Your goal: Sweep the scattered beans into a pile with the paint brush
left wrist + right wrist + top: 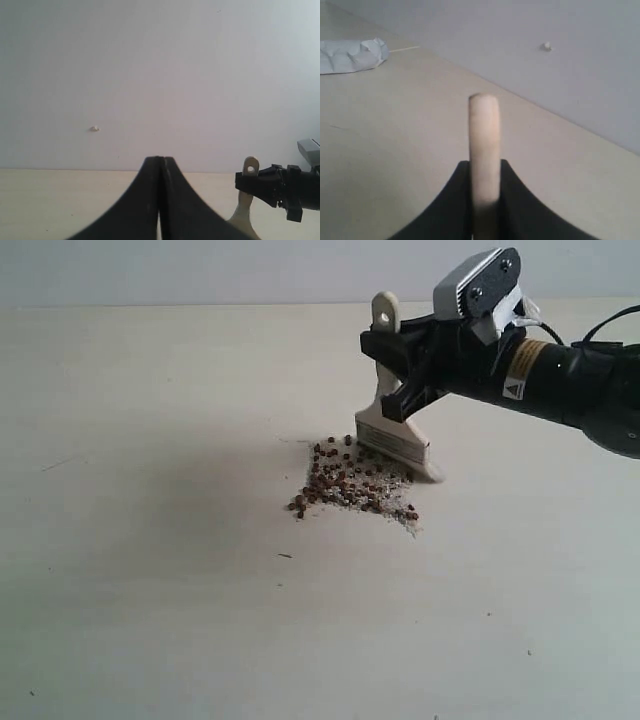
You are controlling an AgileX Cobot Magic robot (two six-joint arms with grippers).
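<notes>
Our right end effector [400, 370] is clamped on the pale wooden handle [384, 310] of the paint brush [392, 436], whose whitish bristles [425, 466] meet the worktop [150, 540] just beside the beans [350, 482]. We judge the sweep nearly done: small round reddish-brown beans form a loose triangular heap amid pale crumbs [405, 512]. Next calls for short, light strokes at the ragged edges. Our left end effector [161, 165] is closed, empty.

The right arm [570, 390] reaches in nearly level, above and just behind the beans [350, 485], its gripper [393, 375] clamped sideways on the paint brush [392, 435] handle. The left gripper [161, 161] holds nothing, jaws pressed together.
</notes>
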